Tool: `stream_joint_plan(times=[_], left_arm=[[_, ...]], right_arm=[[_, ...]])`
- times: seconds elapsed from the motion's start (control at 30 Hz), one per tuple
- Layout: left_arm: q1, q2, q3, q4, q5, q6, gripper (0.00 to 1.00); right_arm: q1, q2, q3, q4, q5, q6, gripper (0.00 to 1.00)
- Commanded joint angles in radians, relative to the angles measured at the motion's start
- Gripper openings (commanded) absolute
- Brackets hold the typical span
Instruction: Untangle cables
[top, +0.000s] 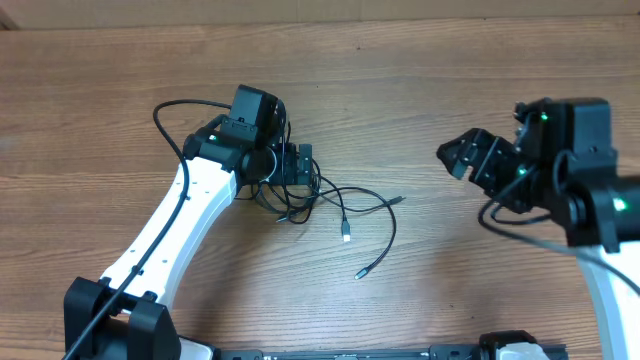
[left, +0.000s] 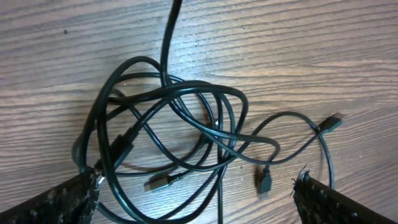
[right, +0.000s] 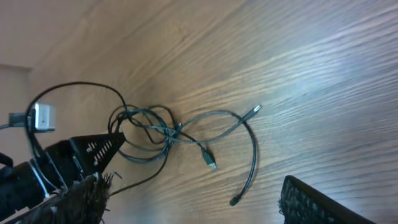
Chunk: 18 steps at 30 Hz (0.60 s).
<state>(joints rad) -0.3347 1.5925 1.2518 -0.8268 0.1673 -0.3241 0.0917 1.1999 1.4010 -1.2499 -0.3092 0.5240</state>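
Observation:
The cables are thin black cords bunched in a loose knot left of the table's middle. Three free ends trail to the right: a silvery plug, a tip and a tip. My left gripper hangs open right over the knot. In the left wrist view the knot fills the frame, and some loops lie between the wide-apart fingertips. My right gripper is open, well to the right of the cables and holding nothing. Its wrist view shows the cables far ahead.
The left arm's own thicker black cable arcs over the table behind the left gripper. Bare wooden tabletop surrounds the knot. The arm bases stand at the near edge, left and right.

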Motion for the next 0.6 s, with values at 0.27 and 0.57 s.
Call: stream_joint_plan(times=[0.27,0.57], left_arm=[[0.000,-0.010,0.006,-0.175,-0.537,0.040,1.00],[0.001,-0.005,0.005,-0.209,-0.576,0.040,1.00]], right_arm=[[0.001,0.169,0.019,-0.011,-0.060,0.003,0.87],[0.001,0.190,0.019,-0.011,-0.060,0.003,0.88]])
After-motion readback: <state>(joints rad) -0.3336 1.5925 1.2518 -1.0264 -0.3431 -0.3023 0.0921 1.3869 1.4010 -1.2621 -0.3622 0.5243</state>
